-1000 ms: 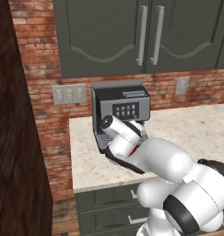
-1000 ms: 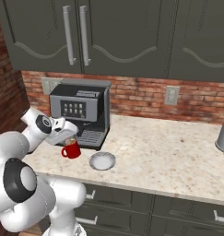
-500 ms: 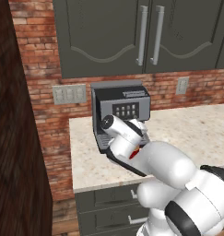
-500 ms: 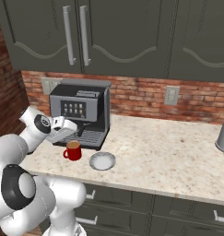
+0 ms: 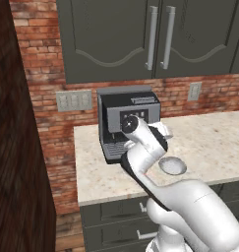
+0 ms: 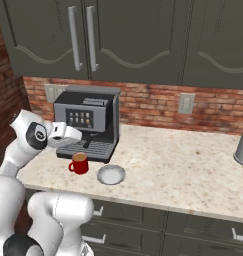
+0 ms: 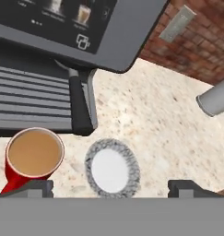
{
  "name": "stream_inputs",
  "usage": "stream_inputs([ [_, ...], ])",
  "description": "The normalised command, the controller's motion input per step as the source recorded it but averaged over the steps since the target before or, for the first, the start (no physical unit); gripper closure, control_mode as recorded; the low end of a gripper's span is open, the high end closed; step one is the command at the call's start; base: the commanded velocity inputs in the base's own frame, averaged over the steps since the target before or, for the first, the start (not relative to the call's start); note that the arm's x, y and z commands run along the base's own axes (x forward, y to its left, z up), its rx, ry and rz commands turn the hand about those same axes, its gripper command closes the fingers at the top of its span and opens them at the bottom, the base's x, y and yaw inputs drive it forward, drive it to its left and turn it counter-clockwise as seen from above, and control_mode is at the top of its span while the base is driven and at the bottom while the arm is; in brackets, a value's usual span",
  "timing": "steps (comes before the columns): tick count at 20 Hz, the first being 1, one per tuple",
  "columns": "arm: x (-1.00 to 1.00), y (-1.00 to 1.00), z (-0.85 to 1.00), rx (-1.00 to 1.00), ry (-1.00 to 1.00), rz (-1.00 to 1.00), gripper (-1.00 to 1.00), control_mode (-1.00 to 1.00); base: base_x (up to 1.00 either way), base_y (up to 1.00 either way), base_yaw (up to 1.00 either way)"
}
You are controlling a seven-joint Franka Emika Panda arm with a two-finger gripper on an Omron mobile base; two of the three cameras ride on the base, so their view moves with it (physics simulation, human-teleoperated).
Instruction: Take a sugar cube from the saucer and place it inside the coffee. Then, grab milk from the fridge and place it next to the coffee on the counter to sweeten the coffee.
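While the arm leans in from the worktop's front edge, the worktop [image 6: 193, 165] carries, largest first, the grey-black coffee machine [image 6: 90, 122] against the brick wall near the left end, then the saucer [image 6: 111, 174] and the red mug of coffee [image 6: 79, 163] side by side just in front of the machine's drip tray. In the hand view the saucer [image 7: 112, 168] looks bare and the coffee [image 7: 34, 154] shows a plain tan surface; I can make out no sugar cube on either, so it has likely gone into the drink, though I cannot confirm that.

The tool [image 7: 111, 186] has its two finger tips spread wide apart with nothing between them. It hovers above and a little toward the front edge of both things, the saucer nearly centred under it and the mug off toward one finger.

The milk and fridge lie elsewhere. The main risk I see is the swing away: the arm is folded close to the machine and the mug, so a low or careless turn could clip the mug's rim or handle and spill it, or nudge the saucer toward the front edge.
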Motion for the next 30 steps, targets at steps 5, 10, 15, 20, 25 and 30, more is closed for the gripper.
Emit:
stream_inputs([
  [5,-0.72,-0.72,0.31,0.29,-0.06,0.04,-1.0,-1.0,0.0,0.0,0.0],
  [10,-0.27,-0.06,0.14,0.06,0.0,0.03,-1.0,-1.0,0.0,0.0,0.0],
  [15,0.0,0.0,0.4,0.0,0.0,0.0,-1.0,-1.0,0.0,0.0,0.0],
  [20,-0.03,-0.02,0.08,0.0,0.0,0.0,-1.0,1.0,-0.18,0.0,0.0],
  [25,0.0,0.0,0.0,0.0,0.0,0.0,-1.0,1.0,-0.96,-0.04,-0.09],
  [30,0.0,0.0,0.0,0.0,0.0,0.0,-1.0,1.0,-0.75,-0.24,-0.45],
])
